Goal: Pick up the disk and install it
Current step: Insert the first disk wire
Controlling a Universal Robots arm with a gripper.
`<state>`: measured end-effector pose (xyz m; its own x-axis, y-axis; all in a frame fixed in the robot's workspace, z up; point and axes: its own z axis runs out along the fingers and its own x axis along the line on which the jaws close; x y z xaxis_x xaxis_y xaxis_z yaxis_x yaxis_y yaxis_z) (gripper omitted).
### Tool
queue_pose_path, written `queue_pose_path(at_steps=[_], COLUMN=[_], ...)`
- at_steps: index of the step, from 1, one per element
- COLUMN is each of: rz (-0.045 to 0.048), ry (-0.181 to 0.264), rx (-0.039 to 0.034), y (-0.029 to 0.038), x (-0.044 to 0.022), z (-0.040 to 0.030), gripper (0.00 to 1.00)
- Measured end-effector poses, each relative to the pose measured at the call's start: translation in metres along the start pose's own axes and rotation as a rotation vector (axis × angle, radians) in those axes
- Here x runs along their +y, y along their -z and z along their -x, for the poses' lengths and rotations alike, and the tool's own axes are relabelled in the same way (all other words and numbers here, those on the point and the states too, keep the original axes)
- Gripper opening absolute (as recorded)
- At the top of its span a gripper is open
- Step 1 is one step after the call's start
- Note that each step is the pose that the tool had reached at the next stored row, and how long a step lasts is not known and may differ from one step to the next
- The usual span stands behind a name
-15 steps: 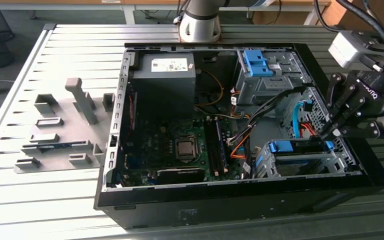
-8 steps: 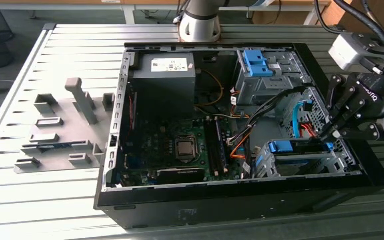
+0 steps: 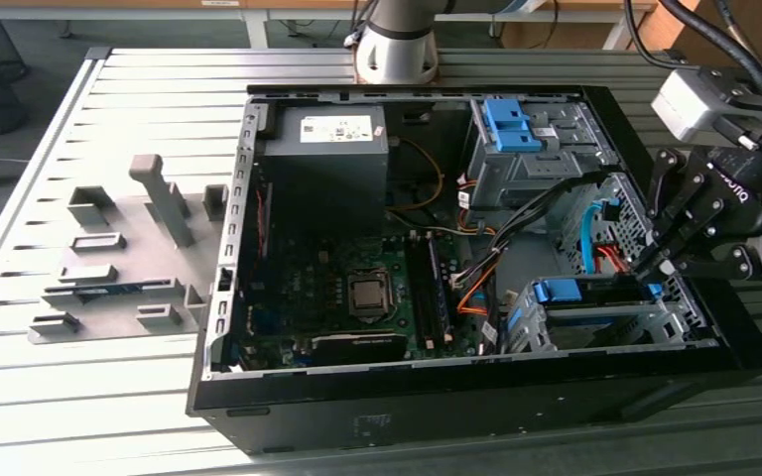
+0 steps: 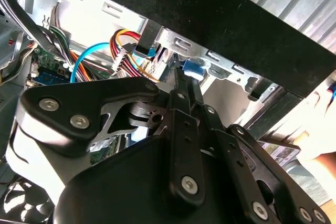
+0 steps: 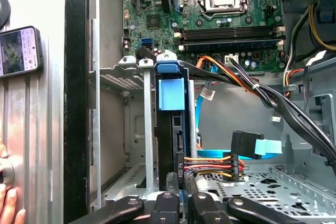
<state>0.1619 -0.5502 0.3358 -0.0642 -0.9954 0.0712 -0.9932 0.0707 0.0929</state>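
Just ahead of my tool point(image 5: 178, 184), the disk point(image 5: 171, 93) stands on edge in the drive cage point(image 5: 123, 77). My fingers are nearly closed, pinching its near edge.

The gripper point(image 4: 188, 80) reaches toward the metal drive cage point(image 4: 210, 56), its black fingers point(image 4: 181, 103) close together on what looks like a blue part point(image 4: 191, 68). Coloured cables point(image 4: 126, 43) bunch beside it.
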Motion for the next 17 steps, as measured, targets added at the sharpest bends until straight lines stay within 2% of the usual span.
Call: queue_pose_path(at_steps=[4, 11, 17], rz=[0.0016, 0.0055, 0.0056], ry=[-0.002, -0.003, -0.004], rx=[-0.0014, -0.0117, -0.0118], y=[-0.0002, -0.0002, -0.0004], x=[0.0000, -0.0008, -0.0010], z=[0.0000, -0.0001, -0.0016], gripper=[0.16, 0.16, 0.16])
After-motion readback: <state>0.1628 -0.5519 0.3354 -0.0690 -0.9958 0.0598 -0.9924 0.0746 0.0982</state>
